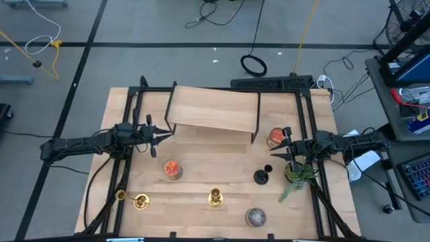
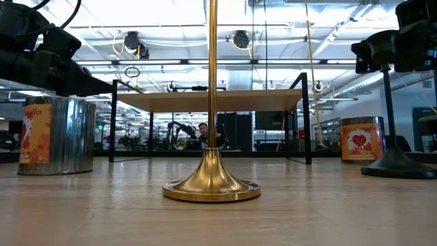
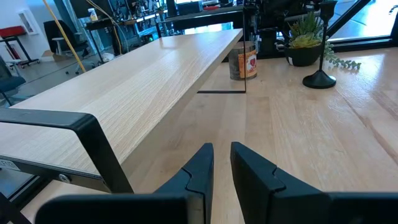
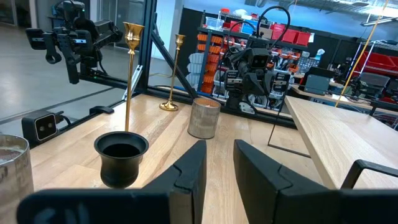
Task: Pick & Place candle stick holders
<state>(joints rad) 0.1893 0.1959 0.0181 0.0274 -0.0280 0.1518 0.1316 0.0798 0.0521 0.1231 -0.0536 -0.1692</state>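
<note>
Bright, even overhead light; ceiling lamps (image 2: 136, 42) glare, shadows soft.

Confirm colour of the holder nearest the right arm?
Black holder, matte, with a round base; shows best in the right wrist view.

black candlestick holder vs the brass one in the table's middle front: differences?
The slim matte black candlestick holder stands near the right gripper, beside the green plant; the shiny brass-gold candlestick holder stands alone at the table's front centre. Black is dull, brass reflective. Both stand upright on round flared bases, ungripped.
</note>
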